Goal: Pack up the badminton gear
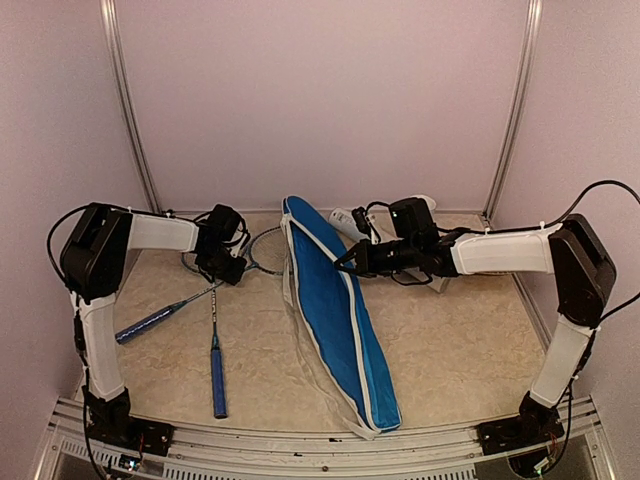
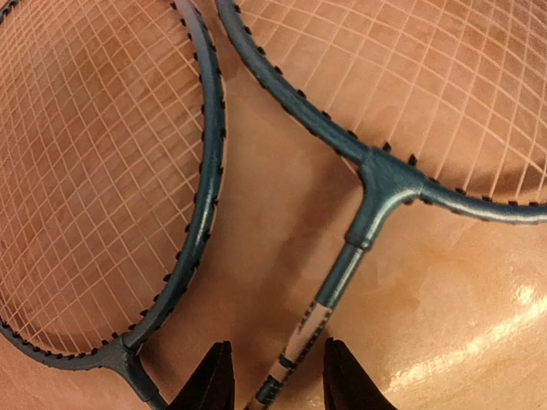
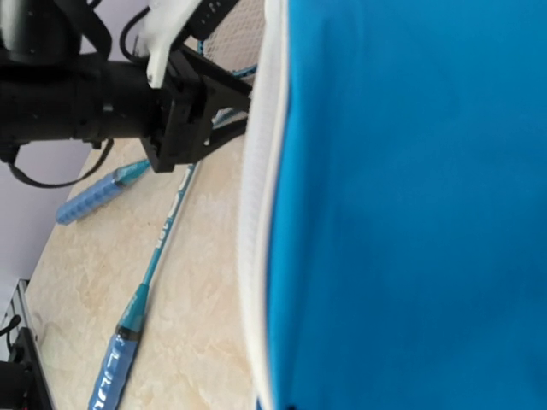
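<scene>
The desk (image 1: 460, 330) has a pale marble-look top, smooth and glossy — light streaks show on it in the left wrist view. The racket frames (image 2: 208, 171) look like painted metal, dark teal with a dull sheen; their strings (image 2: 94, 171) are thin and pale. The handles (image 1: 217, 375) carry a blue ribbed wrap. The cover (image 1: 340, 320) is smooth blue cloth with a faint sheen, edged in white piping. The left gripper (image 2: 278, 346) has matt black plastic jaws — the arm shells (image 1: 500, 252) are white and matt.

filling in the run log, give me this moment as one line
left gripper: open, straddling a racket shaft | right gripper: shut at cover edge | rackets: outside cover, not yet packed
</scene>
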You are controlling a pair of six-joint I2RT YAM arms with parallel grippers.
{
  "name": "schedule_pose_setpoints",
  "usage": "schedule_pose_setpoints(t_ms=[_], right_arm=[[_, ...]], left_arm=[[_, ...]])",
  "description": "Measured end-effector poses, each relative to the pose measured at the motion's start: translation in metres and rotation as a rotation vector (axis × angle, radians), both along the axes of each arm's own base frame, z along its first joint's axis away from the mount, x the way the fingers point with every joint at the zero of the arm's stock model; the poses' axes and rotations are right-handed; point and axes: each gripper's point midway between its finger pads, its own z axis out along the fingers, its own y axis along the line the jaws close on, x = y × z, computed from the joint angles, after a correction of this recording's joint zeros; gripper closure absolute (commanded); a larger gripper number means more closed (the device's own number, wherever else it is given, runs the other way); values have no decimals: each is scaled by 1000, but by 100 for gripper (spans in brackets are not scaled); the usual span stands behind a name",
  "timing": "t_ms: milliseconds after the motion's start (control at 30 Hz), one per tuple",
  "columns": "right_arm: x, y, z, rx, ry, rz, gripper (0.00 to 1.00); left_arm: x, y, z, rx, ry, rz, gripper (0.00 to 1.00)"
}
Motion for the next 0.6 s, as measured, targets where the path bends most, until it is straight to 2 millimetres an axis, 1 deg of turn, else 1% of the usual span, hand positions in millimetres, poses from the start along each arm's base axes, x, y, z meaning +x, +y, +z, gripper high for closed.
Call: schedule_pose_setpoints(t_ms=[67,300,400,600], right_arm=[[0,0,0,0,0,0,100],[1,1,2,8,-10,0,100],[2,2,5,15,-18,0,100],[4,3,8,28,-26,-4,100]], left_arm=[[1,0,0,2,2,-2,74],[1,2,-2,6,4,19,100],[-1,9,1,-12,2,77,100],[-12,29,7,-40,16,172,100]])
